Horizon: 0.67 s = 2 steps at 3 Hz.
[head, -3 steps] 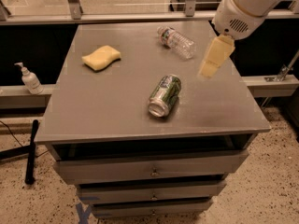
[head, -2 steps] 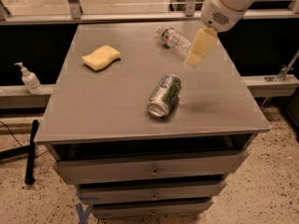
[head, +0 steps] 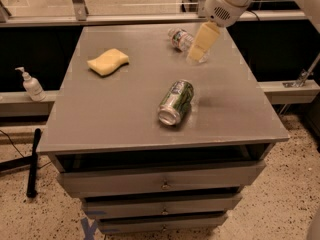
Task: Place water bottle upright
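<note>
The water bottle (head: 181, 39) lies on its side at the back right of the grey table (head: 125, 109); it is clear and ribbed with a white-and-red label, and its right end is hidden behind my gripper. My gripper (head: 201, 45), with pale yellow fingers, hangs from the white arm at the top right. It is in front of the bottle's right end, well above the table.
A green and silver drink can (head: 176, 102) lies on its side near the table's middle. A yellow sponge (head: 107, 62) sits at the back left. A white pump-dispenser bottle (head: 31, 84) stands on a ledge left of the table. Drawers sit below the tabletop.
My gripper has moved left, from beside the bottle's right to in front of the bottle's right end. The bottle, can and sponge have not moved.
</note>
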### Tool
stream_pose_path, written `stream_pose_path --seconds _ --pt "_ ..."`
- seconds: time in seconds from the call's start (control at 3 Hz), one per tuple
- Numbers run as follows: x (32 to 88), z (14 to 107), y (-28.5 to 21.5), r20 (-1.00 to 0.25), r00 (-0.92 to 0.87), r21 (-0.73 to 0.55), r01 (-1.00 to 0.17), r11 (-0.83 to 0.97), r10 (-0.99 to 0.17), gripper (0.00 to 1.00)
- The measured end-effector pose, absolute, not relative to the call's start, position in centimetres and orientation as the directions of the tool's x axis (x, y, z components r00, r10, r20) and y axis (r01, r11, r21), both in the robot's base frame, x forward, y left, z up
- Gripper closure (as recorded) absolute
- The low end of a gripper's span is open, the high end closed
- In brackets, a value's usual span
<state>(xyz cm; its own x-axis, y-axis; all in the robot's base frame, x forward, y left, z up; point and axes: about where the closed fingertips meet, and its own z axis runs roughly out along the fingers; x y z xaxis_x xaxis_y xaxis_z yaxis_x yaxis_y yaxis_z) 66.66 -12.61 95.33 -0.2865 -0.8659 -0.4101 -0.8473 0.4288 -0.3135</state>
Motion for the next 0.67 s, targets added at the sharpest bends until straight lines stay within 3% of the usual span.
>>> stream_pose_path --seconds 0.67 --pt "71.6 95.1 -10.7 -0.499 -0.333 -0.302 -0.799 0.52 -0.8 0.0"
